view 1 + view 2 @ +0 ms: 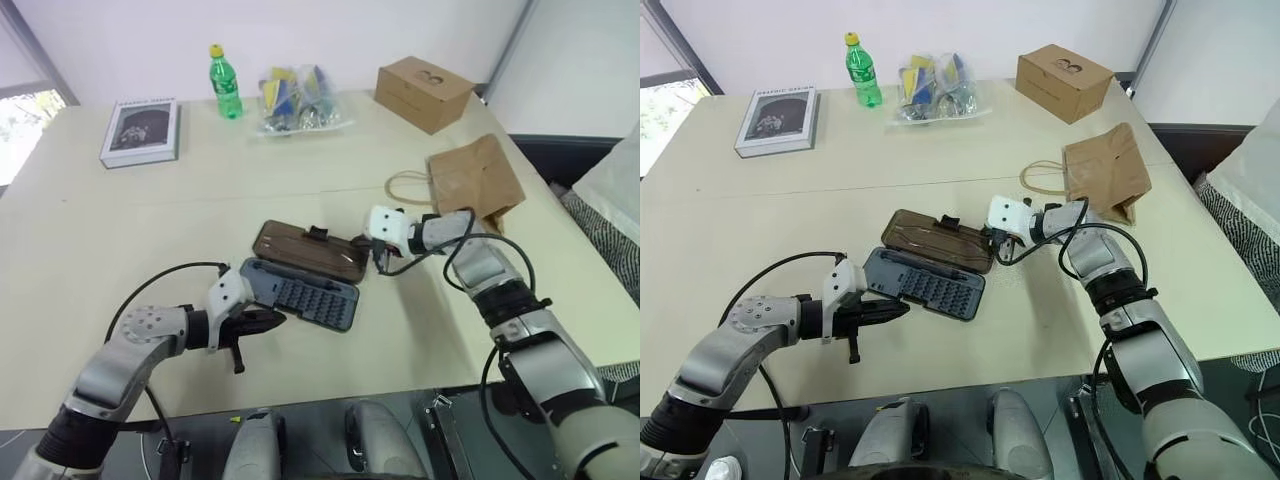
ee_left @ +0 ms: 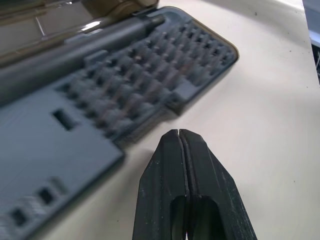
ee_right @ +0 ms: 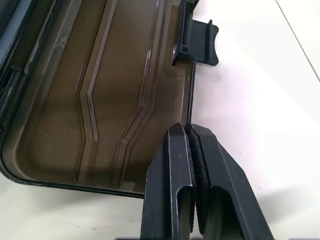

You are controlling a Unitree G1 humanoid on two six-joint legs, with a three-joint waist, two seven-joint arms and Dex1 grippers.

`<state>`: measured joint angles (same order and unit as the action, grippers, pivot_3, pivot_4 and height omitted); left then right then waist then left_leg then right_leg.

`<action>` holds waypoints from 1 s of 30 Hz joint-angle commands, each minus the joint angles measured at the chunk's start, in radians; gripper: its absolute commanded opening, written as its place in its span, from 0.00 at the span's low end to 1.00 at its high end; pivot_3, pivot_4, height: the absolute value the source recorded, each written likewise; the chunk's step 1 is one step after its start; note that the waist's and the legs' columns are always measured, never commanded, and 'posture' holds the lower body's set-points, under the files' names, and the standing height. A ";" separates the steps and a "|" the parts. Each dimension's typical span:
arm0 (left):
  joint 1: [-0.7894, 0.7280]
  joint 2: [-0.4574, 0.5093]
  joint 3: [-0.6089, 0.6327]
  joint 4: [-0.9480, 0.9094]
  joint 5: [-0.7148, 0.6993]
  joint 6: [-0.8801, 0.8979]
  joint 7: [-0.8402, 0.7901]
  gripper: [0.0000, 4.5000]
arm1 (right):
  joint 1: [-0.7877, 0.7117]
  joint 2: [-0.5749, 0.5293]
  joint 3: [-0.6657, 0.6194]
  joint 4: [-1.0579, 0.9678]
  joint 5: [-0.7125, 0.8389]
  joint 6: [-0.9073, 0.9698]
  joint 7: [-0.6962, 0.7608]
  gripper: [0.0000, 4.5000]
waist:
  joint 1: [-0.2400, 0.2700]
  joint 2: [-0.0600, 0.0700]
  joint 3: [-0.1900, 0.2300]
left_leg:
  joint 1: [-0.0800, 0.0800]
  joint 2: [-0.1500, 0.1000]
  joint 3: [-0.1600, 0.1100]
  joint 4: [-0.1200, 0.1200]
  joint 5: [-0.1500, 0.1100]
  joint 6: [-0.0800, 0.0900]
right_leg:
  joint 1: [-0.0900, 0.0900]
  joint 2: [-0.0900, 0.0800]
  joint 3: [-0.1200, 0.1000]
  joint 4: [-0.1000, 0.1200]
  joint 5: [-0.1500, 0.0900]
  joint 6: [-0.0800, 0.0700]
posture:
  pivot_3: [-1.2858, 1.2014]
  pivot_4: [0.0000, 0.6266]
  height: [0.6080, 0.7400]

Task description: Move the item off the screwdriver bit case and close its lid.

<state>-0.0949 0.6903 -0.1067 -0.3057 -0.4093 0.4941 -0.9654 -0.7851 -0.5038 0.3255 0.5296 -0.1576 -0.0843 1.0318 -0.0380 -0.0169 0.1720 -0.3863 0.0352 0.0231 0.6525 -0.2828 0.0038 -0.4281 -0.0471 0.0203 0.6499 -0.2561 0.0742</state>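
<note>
case: screwdriver bit case (image 1: 300, 290) lies open mid-table, tray toward robot, near corner hidden behind left wrist
lid: lid (image 3: 100, 95) flat on table, edge pinched by right gripper (image 3: 191, 137)
left gripper (image 2: 180, 137): fingers pressed together, empty, beside tray
bag: paper bag (image 1: 478, 180) off case, far right, near table edge

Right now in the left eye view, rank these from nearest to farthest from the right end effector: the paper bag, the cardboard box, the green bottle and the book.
Measured from the right end effector, pinching the lid's edge:
1. Paper bag, just beyond it on the right.
2. Cardboard box, far right corner.
3. Green bottle, far edge, left of centre.
4. Book, far left.
</note>
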 commanded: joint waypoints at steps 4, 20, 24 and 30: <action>-0.054 0.012 0.060 -0.014 -0.047 0.027 -0.004 0.00 | 0.001 -0.021 0.026 -0.069 -0.006 -0.126 0.052 0.01 | 0.000 0.000 0.000 | 0.000 0.000 0.000 0.000 0.000 0.000 | 0.000 0.000 0.000 0.000 0.000 0.000 | 0.52 0.24 1.00; -0.032 0.030 0.066 -0.058 -0.070 0.080 -0.014 0.00 | -0.091 0.052 0.035 0.081 -0.065 -0.311 -0.044 0.01 | -0.007 0.000 0.000 | 0.000 0.000 0.000 0.000 0.000 -0.001 | 0.000 0.000 0.000 0.000 0.000 0.000 | 0.52 0.24 1.00; 0.004 0.045 0.065 -0.085 -0.082 0.095 -0.023 0.00 | -0.105 0.062 0.027 0.095 -0.078 -0.338 -0.089 0.01 | -0.007 0.000 0.000 | 0.001 0.000 0.000 0.000 0.001 -0.001 | 0.000 0.000 0.001 0.001 0.000 0.000 | 0.52 0.24 1.00; 0.038 0.071 0.074 -0.096 -0.084 0.097 -0.032 0.00 | -0.117 0.046 0.021 0.094 -0.096 -0.367 -0.134 0.01 | -0.006 0.000 0.000 | 0.001 0.000 0.000 0.000 0.001 -0.002 | 0.000 0.000 0.001 0.002 0.000 0.000 | 0.52 0.24 1.00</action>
<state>-0.0627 0.7499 -0.0554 -0.3694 -0.4840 0.6012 -0.9938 -0.8760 -0.4497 0.3745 0.6392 -0.2530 -0.4318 0.9265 -0.0438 -0.0168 0.1720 -0.3851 0.0356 0.0231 0.6524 -0.2819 0.0022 -0.4283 -0.0470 0.0213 0.6518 -0.2561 0.0740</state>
